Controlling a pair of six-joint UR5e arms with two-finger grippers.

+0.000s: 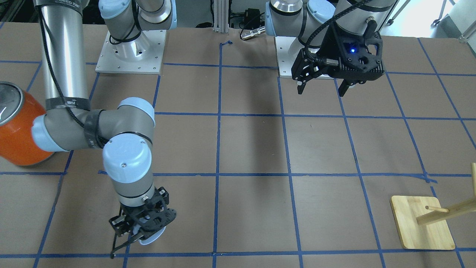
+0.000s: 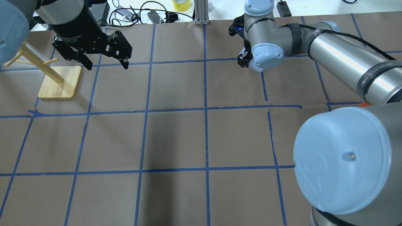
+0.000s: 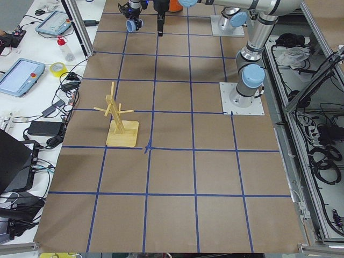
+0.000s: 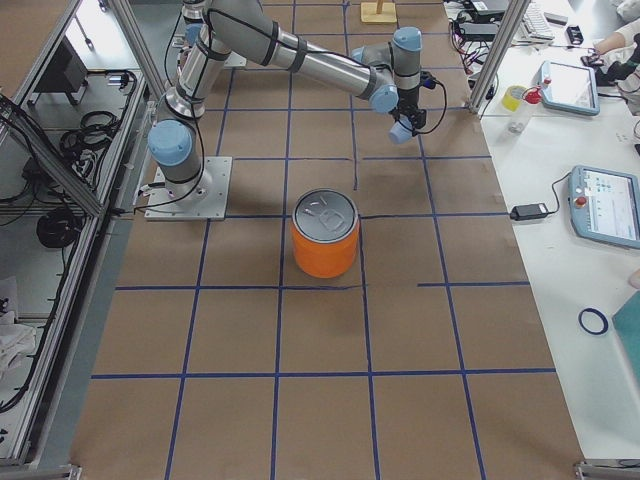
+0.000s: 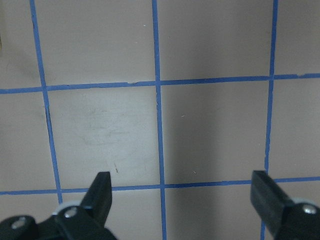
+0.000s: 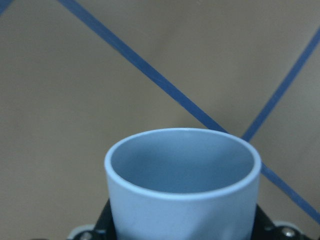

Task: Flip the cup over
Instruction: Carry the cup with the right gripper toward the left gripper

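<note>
The cup (image 6: 182,185), a small pale blue tumbler, sits between the jaws of my right gripper (image 1: 141,229), with its open mouth pointing toward the wrist camera, away from the table. The right gripper is shut on it, low over the brown table near the operators' edge. The cup shows as a pale shape below the gripper in the front view (image 1: 153,236) and beside the wrist in the overhead view (image 2: 258,68). My left gripper (image 2: 103,64) hangs open and empty above the table on the other side, with its fingers (image 5: 102,190) wide apart.
A large orange can (image 4: 325,235) with a silver top stands by the right arm's elbow (image 1: 16,134). A wooden peg stand (image 2: 59,81) on a square base stands near the left gripper. Blue tape lines grid the table.
</note>
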